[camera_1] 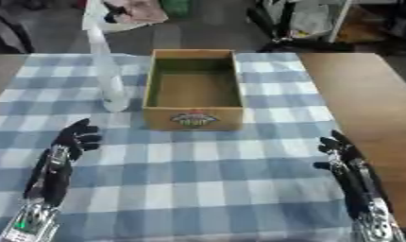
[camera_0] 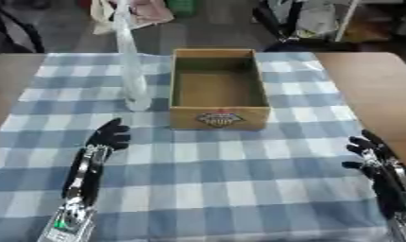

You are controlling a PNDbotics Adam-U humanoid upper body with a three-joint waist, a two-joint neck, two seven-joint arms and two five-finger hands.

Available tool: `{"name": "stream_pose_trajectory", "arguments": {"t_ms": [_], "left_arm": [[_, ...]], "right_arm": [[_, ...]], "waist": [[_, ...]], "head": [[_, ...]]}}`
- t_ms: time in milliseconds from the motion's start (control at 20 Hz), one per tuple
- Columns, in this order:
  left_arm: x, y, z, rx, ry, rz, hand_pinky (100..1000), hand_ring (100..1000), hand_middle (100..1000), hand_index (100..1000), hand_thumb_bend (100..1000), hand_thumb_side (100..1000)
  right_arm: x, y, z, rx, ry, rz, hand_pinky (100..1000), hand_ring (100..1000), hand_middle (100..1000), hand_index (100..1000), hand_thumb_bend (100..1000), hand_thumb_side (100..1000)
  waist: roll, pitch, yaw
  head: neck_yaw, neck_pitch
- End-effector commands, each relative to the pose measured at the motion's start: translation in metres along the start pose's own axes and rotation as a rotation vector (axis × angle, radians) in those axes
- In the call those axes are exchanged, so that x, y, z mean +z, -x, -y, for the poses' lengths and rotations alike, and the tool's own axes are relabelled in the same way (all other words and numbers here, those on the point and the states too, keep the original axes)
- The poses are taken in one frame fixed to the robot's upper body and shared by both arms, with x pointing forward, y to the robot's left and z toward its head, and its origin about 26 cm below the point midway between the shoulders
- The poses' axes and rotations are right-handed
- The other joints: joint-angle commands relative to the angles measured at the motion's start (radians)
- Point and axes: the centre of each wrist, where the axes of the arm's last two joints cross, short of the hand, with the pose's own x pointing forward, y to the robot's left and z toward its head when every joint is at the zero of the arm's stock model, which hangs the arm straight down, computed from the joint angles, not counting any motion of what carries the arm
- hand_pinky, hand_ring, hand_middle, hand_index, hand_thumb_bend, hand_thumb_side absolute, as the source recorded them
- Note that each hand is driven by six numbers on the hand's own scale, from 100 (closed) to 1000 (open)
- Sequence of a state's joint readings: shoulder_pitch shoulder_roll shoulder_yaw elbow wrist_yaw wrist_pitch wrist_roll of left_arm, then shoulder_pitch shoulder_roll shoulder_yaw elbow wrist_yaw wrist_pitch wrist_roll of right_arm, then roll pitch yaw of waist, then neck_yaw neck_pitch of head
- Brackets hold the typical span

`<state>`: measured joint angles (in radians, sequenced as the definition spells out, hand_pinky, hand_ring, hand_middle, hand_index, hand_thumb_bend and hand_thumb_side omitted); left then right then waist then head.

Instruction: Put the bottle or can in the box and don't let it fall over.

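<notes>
A tall clear bottle (camera_0: pixel 132 66) stands upright on the checked cloth, just left of the open cardboard box (camera_0: pixel 219 119). The box holds nothing and carries a logo on its near wall. My left hand (camera_0: pixel 110 136) lies low on the cloth, below the bottle and a short way from it, fingers open and holding nothing. My right hand (camera_1: pixel 345 156) rests open near the lower right, fingers pointing left across the table, well apart from the box.
A blue and white checked cloth (camera_0: pixel 215 179) covers most of the wooden table (camera_0: pixel 371 80), whose bare top shows at the right and far left. Chairs, bags and clutter sit beyond the far edge.
</notes>
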<state>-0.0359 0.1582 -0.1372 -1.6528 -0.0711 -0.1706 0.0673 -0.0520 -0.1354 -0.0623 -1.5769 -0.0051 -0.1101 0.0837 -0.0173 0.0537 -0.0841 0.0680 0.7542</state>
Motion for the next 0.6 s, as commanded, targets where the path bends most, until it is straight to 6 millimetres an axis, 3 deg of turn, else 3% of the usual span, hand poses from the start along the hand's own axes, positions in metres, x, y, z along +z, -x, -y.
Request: {"name": "stream_pose_trajectory", "arguments": {"t_ms": [50, 200, 600], "left_arm": [[-0.004, -0.007, -0.006, -0.013, -0.006, 0.027, 757, 734, 729, 894, 447, 957], [-0.012, -0.014, -0.013, -0.040, -0.006, 0.053, 756, 735, 730, 894, 450, 950], [-0.064, -0.062, -0.053, -0.188, -0.038, 0.180, 755, 739, 735, 895, 462, 923]], "right_arm": [[-0.003, -0.006, 0.005, 0.015, 0.001, 0.023, 666, 865, 821, 961, 100, 662], [-0.003, -0.006, 0.005, 0.015, -0.002, 0.023, 666, 865, 821, 961, 100, 661], [-0.001, -0.004, 0.005, 0.018, -0.006, 0.019, 665, 865, 821, 961, 100, 662]], "waist": [[0.000, -0.015, 0.001], [0.000, -0.017, 0.002], [0.001, -0.020, -0.007]], "head": [[-0.003, -0.004], [-0.004, -0.007], [0.002, -0.006]]}}
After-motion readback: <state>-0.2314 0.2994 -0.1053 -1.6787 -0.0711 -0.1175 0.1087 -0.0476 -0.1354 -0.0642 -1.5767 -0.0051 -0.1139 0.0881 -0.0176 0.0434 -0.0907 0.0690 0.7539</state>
